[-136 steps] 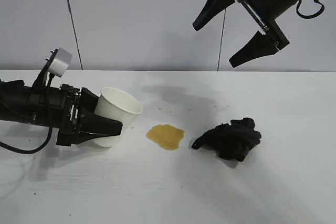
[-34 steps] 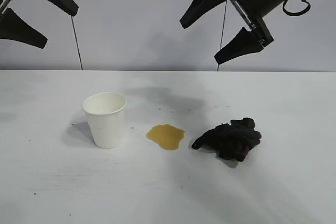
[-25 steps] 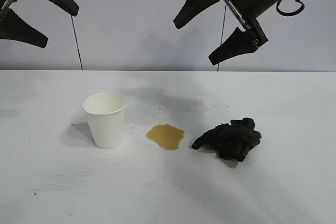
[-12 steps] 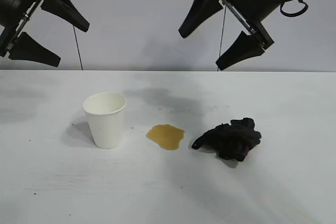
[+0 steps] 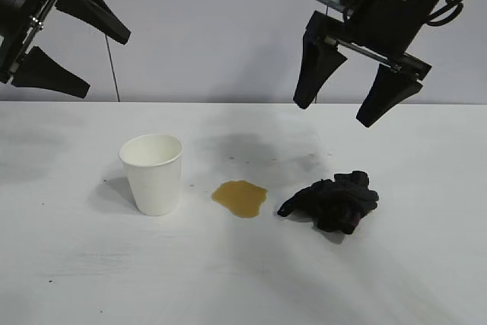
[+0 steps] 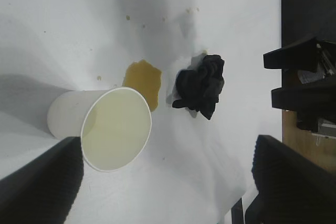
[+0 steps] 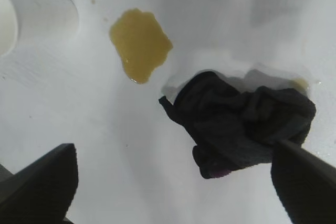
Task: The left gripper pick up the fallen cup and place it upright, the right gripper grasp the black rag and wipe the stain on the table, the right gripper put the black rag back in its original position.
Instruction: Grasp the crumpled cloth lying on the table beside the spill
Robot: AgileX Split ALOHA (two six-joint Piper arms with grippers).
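1. Standing upright on the counter (image 5: 91, 279), mouth up, the cup (image 5: 153, 173) shows that the first step is done, as I judge it; the left tool (image 5: 65, 43) hangs high above the counter's left end, spread wide and holding nothing.
2. The step in hand looks like the rag pickup: the right tool (image 5: 356, 87) hovers above the black rag (image 5: 332, 201), pointing steeply down, its two fingers spread wide with nothing between them.
3. In the right wrist view the black rag (image 7: 239, 121) lies between the two fingertips, so the tool seems lined up over it.
4. The rag is a bunched heap; its longer axis runs roughly across the counter, left to right in the exterior view, with a thin tail pointing toward the stain (image 5: 240, 197).
5. The stain lies between cup and rag, near both but touching neither.
6. The next move calls for a straight drop until the fingers straddle the heap's thick middle, then a firm close along its longer axis so the folds gather instead of slipping out.
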